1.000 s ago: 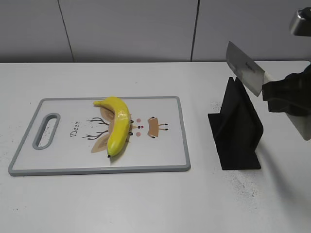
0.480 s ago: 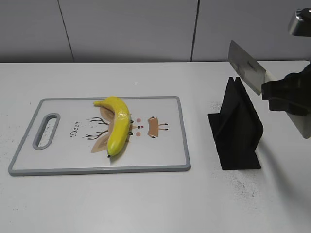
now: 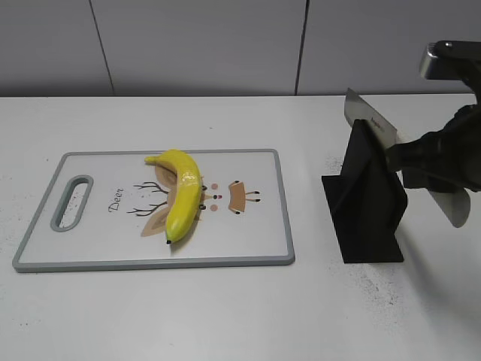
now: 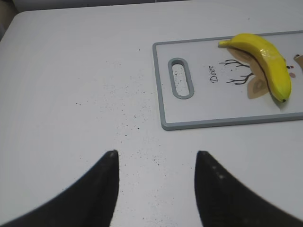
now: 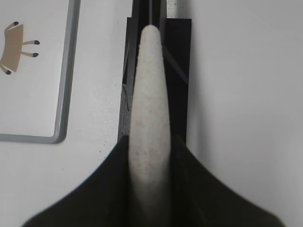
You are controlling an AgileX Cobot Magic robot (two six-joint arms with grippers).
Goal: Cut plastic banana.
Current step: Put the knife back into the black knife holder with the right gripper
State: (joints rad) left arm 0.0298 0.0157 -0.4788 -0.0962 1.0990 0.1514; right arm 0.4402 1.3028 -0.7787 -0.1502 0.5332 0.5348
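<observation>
Banana (image 3: 183, 193): glossy yellow, dark tips. Board (image 3: 98, 248): white, grey rim, brown-and-black deer drawing, "Deer" script. Stand (image 3: 366, 203): matte black. Knife (image 3: 367, 120): silver-grey blade, speckled off-white handle. Surface (image 3: 225, 316): white, dark specks.

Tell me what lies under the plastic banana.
The plastic banana lies on the white cutting board, across its printed deer drawing. Antlers, ears and snout show on either side; the part of the drawing under the banana is covered and cannot be seen.
</observation>
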